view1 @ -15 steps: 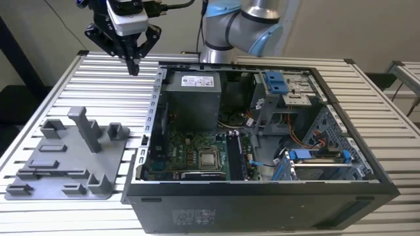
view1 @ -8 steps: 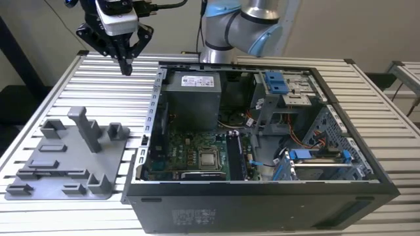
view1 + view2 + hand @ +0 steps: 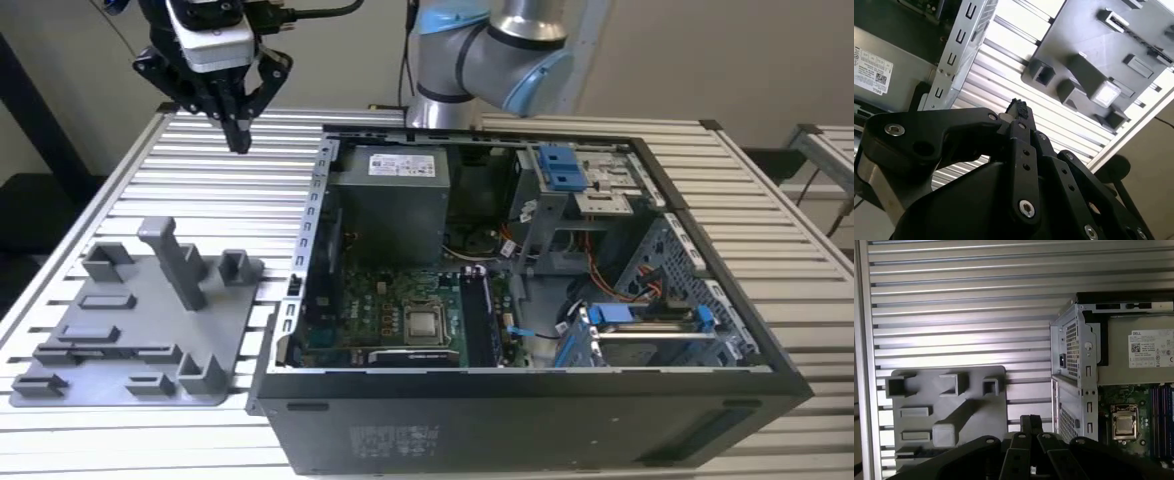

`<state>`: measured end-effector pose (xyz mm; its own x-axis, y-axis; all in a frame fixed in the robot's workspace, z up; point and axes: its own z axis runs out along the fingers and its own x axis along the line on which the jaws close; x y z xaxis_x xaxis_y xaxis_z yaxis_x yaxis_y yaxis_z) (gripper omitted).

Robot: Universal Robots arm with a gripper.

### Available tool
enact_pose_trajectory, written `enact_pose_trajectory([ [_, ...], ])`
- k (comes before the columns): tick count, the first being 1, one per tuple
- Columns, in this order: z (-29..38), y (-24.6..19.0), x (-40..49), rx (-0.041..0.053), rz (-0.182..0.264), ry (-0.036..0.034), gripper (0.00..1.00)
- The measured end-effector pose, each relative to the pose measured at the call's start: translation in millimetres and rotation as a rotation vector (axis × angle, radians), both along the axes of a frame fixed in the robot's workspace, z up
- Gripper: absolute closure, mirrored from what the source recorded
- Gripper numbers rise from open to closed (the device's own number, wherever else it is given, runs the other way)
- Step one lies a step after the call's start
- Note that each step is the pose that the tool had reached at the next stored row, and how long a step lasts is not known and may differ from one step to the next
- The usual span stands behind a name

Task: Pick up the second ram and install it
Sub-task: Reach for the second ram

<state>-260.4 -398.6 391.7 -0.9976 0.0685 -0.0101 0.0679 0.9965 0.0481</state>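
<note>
While the gripper [image 3: 239, 135] hangs clenched, empty, above the table's [image 3: 120, 190] edge, the second ram [image 3: 118, 352], seemingly edge-on in the grey fixture [image 3: 234, 335], looks light, stiff, fragile: pinch its flat faces.

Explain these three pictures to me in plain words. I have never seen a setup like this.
The blue-and-silver machine is a robot arm; its black gripper is the pincer at its end. The exterior view comes from a camera standing off the arm; both wrist views come from cameras riding on it, looking past the gripper. On the ribbed metal table lie an open computer case, its green motherboard showing, and, to the exterior view's left of it, a grey plastic fixture. The gripper hangs above the table with its fingers together, and I see nothing held.
</note>
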Motion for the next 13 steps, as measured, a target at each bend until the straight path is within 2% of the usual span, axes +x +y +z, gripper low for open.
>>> enact_pose_trajectory([
  [13, 0.0, 0.0, -34.7, 0.0, 0.0, 0.0115, 0.89],
])
